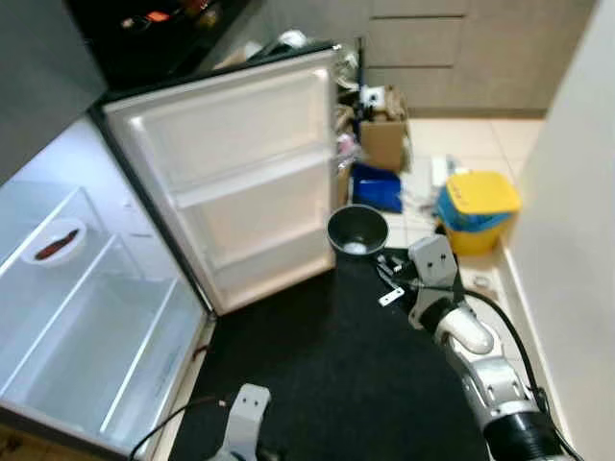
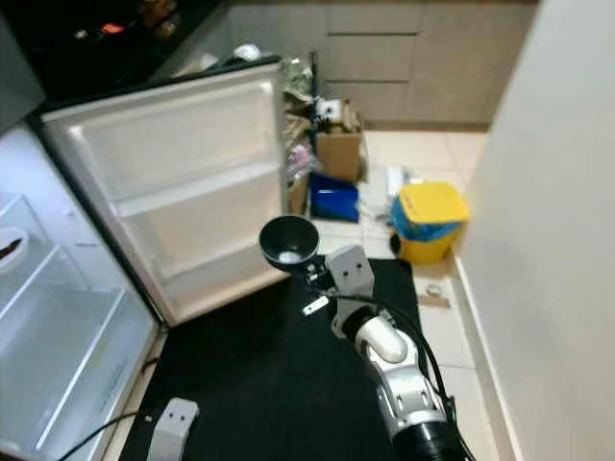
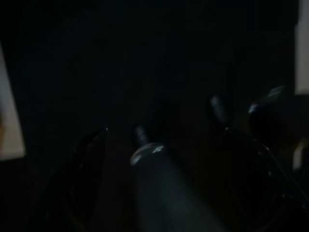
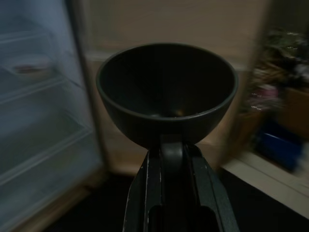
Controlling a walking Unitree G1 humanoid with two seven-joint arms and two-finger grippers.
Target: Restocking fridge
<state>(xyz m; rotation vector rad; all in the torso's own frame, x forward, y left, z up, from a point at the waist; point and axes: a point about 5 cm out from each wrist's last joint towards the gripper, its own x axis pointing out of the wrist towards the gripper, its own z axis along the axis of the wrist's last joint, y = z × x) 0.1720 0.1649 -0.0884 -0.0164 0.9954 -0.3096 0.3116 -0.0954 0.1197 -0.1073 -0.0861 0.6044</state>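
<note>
From the left eye view, the white refrigerator (image 1: 86, 317) stands with its door (image 1: 240, 173) swung wide, glass shelves lit, and a small white plate with a dark strip of food (image 1: 56, 245) resting on an upper shelf. The right gripper (image 1: 380, 257) holds a round dark grey bowl (image 1: 356, 230) upright above the black floor mat (image 1: 336, 375), just beside the lower edge of the open door. A yellow-lidded blue bin (image 1: 478, 209) sits on the tiled floor near the wall, and a brown cardboard box (image 1: 382, 139) lies farther back. In the right eye view the same bowl (image 2: 288, 241) is held out ahead of the silver arm. The left wrist view is very dark; whether the left gripper (image 3: 178, 125) is apart or together cannot be told. In the right wrist view the black fingers (image 4: 145, 193) are clamped on the bowl's base, with the fridge shelves beyond.
</note>
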